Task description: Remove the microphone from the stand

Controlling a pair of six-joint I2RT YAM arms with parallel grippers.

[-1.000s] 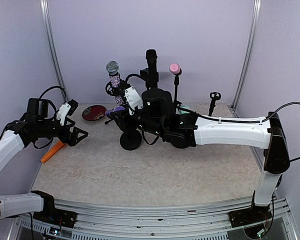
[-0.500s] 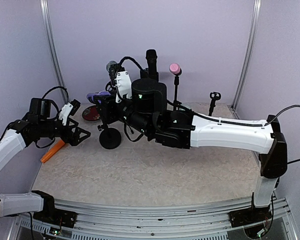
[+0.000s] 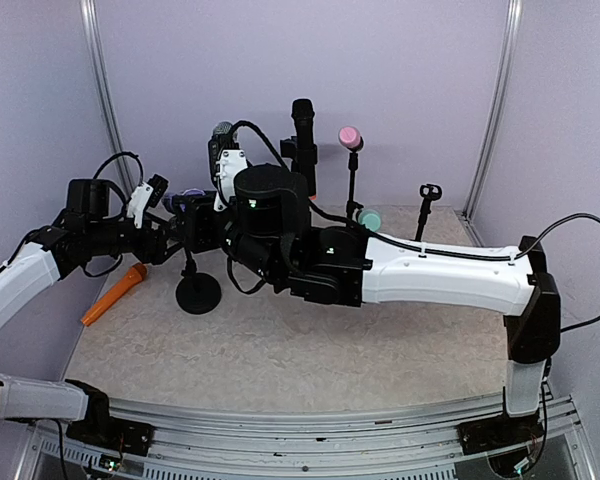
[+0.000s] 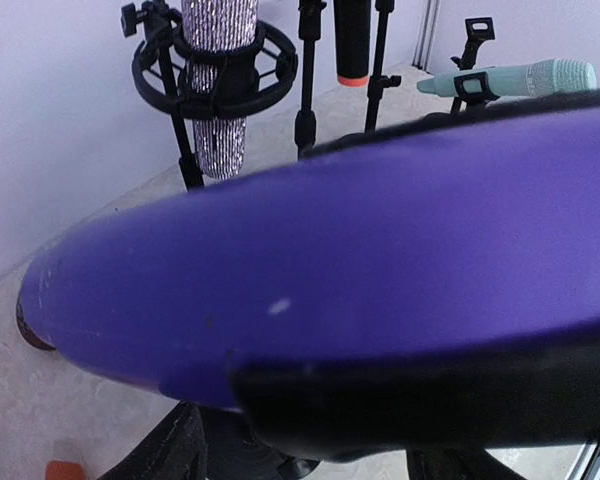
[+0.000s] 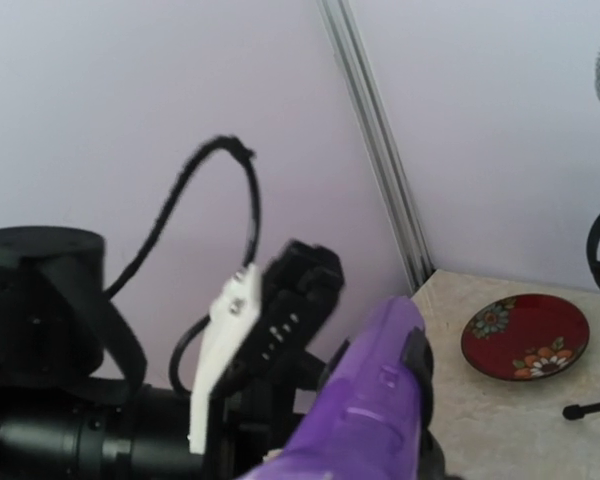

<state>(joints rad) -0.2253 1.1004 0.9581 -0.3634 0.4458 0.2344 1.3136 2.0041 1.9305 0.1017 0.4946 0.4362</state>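
The purple microphone (image 3: 184, 198) lies level in the black clip of a small round-base stand (image 3: 198, 296) at the left of the table. My right gripper (image 3: 212, 218) holds it from the right; the microphone (image 5: 365, 410) runs back and to the left from where the jaws are, and the fingers themselves are hidden. My left gripper (image 3: 168, 238) is right at the microphone's left end. In the left wrist view the purple body (image 4: 340, 250) fills the frame, and the fingers (image 4: 170, 450) show wide apart below it, so the gripper (image 4: 310, 462) is open.
Behind stand a glitter microphone in a shock mount (image 3: 223, 135), a black microphone (image 3: 302, 120), a pink one (image 3: 350, 135), a teal one (image 3: 369, 219) and an empty clip stand (image 3: 429, 192). An orange microphone (image 3: 115, 293) lies at the left. A red plate (image 5: 525, 335) sits near the back wall.
My right arm has carried the stand with the purple microphone leftward. My left gripper has risen and moved right until it meets the microphone.
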